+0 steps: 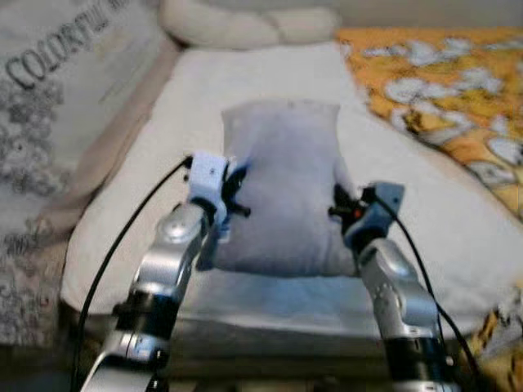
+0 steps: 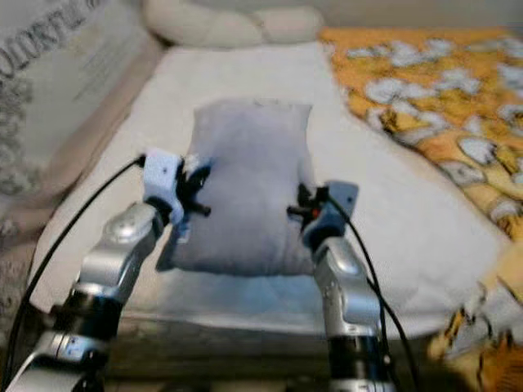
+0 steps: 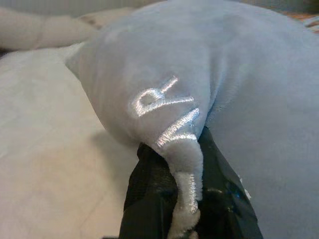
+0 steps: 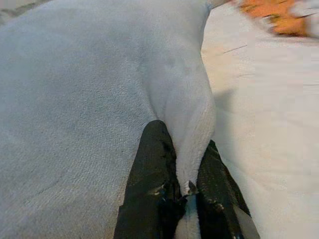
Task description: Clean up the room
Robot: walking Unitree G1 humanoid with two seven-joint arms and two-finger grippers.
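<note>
Left eye view: a pale grey-blue pillow (image 1: 282,184), soft and plump, is held up lengthwise above the middle of the bed (image 1: 122,212), which has a cream sheet. The left hand (image 1: 233,189) pinches its left edge and the right hand (image 1: 341,208) its right edge. An orange patterned blanket (image 1: 441,90) covers the bed's right side; a cream bolster (image 1: 245,24) lies at the head. A grey cloth (image 1: 49,90) on the left reads "COLORFUL".

Left wrist view: the left hand's black fingers (image 3: 149,199) are clamped on a fold of the pillow's edge, which bears silver embroidered letters, unreadable.

Right wrist view: the right hand's fingers (image 4: 149,189) are clamped on a ridge of the pillow's plush fabric.
</note>
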